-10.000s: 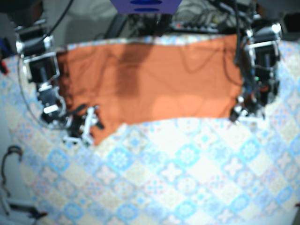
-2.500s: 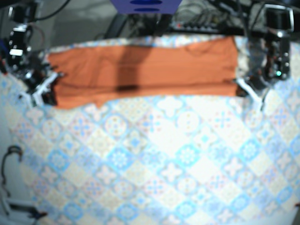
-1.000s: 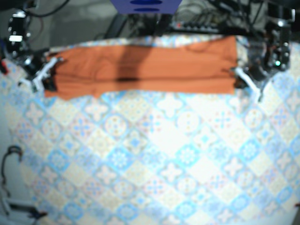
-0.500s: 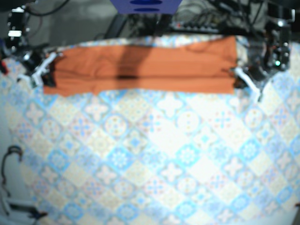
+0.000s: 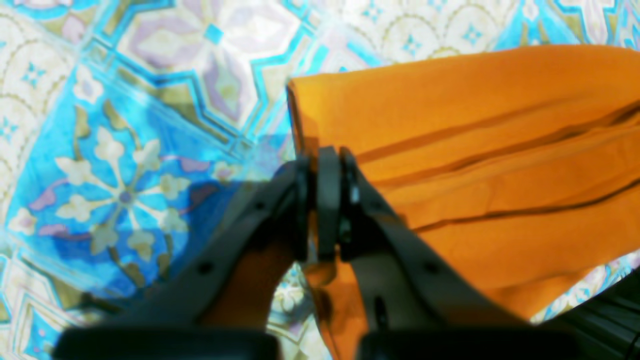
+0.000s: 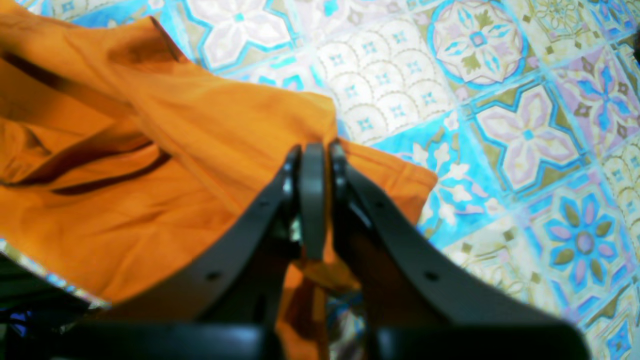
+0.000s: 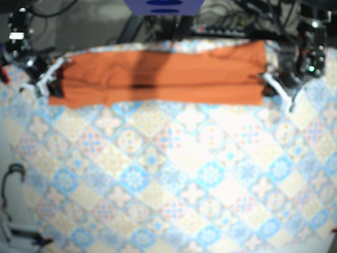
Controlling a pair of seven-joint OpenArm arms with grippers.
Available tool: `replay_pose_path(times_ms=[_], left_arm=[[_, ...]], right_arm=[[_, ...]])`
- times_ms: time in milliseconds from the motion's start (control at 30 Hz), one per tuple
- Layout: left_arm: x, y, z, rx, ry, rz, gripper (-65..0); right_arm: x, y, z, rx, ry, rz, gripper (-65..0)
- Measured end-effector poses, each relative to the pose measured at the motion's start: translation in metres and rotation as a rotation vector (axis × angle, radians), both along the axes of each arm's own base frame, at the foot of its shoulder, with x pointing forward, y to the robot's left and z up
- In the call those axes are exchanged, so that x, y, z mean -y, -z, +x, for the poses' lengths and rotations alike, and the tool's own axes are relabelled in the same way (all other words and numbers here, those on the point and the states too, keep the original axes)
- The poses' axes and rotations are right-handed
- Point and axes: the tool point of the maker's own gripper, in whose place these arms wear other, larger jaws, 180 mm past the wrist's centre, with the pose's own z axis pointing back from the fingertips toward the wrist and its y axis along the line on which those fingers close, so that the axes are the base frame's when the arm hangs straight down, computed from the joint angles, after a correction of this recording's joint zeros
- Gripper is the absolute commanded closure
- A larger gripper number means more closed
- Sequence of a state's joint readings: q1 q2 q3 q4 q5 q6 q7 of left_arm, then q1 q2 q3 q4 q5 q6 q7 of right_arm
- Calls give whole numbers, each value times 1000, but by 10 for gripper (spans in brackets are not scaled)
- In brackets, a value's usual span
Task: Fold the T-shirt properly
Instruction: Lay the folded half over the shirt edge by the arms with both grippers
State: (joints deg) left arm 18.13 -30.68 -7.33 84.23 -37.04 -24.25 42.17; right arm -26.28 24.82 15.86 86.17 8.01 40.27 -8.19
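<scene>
The orange T-shirt point(image 7: 158, 76) lies as a long narrow strip across the far part of the table. At its left end in the base view, my right gripper point(image 7: 50, 84) is shut on a bunched corner of the cloth. The right wrist view shows the shirt point(image 6: 150, 175) pinched in the right gripper point(image 6: 312, 155), folds trailing left. At the strip's right end my left gripper point(image 7: 267, 87) is shut on the other corner. In the left wrist view the shirt point(image 5: 475, 150) runs right in layered folds from the left gripper point(image 5: 324, 165).
A blue-and-cream tile-patterned cloth point(image 7: 184, 174) covers the table. Cables and equipment point(image 7: 226, 26) crowd the space beyond the far edge, with a blue object point(image 7: 163, 6) at top centre. A cable loop point(image 7: 10, 179) hangs off the left side.
Ten seconds ago the shirt was a broad sheet; it is now a narrow strip, both grippers having moved toward the far edge, the left holding its corner throughout, the right shutting on its corner partway. Over the last half second almost nothing shifts.
</scene>
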Motion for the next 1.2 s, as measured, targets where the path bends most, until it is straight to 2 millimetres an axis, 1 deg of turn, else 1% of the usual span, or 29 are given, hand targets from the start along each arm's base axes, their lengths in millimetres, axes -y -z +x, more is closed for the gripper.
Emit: replay_pose_path(times_ms=[200,433,667,767,867,933,1000,1133,1200], left_arm=[[0,0,0,0,0,-1,0],[-6,4,-3,-11,20,56,0],[-6,4,-3,-12,21,57,0],[-6,4,-3,-11,21,57,0],[-5,4,-3,-11,20,54,0],[-5,4,-3,-11,20,54,0],[-4,4,-3,-10,19,50,0],[1,6,-3,-11,15,39,0],[0,6,-3,-11,15,39,0]], right_arm=[[1,7,-13,-32,2,0,0],[-1,10,-17,-47,-2,1,0],[-1,18,-32,-85,1,3,0],[4,29,-38,-113,23,16,0],[-4,47,-51,-174,15,34,-2],[-8,54,-57,-200,5,41,-2],[-11,56,-55,-203,-3,44,-3],[-21,52,-38,-168,-26,58,-7],[-21,52,-39,-169,-25,59,-31]])
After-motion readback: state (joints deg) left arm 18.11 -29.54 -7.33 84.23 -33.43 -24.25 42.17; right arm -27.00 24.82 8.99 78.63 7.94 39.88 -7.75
